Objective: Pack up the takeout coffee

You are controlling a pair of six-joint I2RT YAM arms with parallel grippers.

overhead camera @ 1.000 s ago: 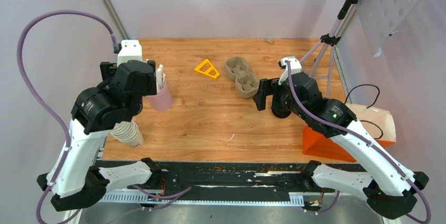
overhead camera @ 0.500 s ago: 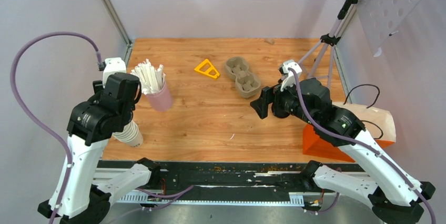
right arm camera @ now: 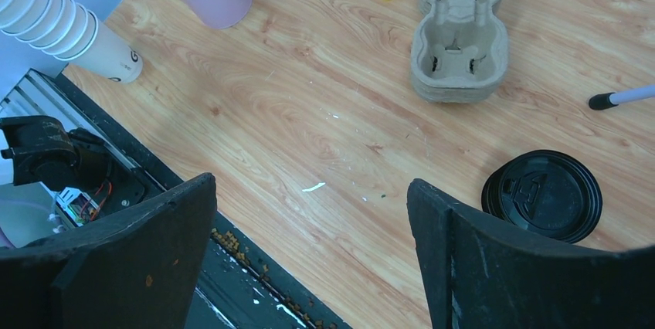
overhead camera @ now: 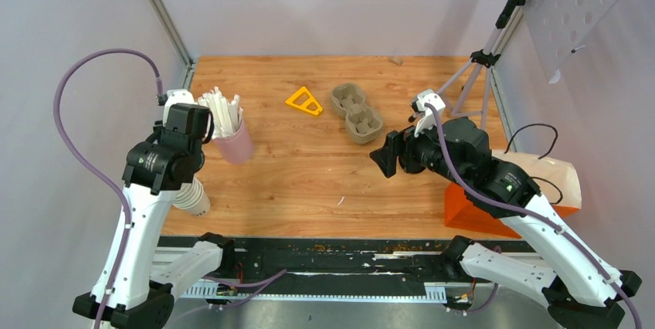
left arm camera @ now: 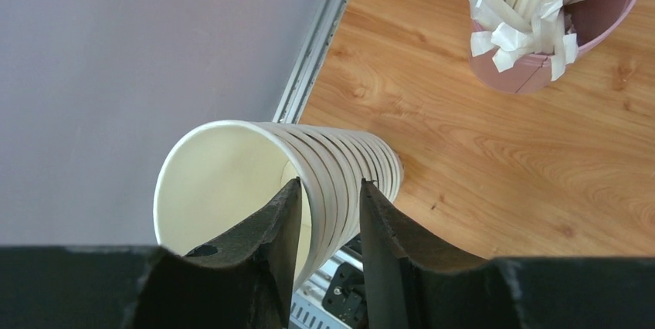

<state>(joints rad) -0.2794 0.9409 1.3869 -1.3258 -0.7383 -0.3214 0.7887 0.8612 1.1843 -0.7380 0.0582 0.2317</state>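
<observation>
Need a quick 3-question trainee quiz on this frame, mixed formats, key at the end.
1. True or false: the right hand holds the black lid.
2. What is between the left hand's fingers? A. nothing B. the paper cup stack's wall C. the black lid
3. How many wells does the pulp carrier show?
Key: 1. False, the hand is open and apart from the lid. 2. B. 3. Two.

Round black plastic lid (right arm camera: 541, 194), top up, flat on the wooden table (right arm camera: 309, 113)
</observation>
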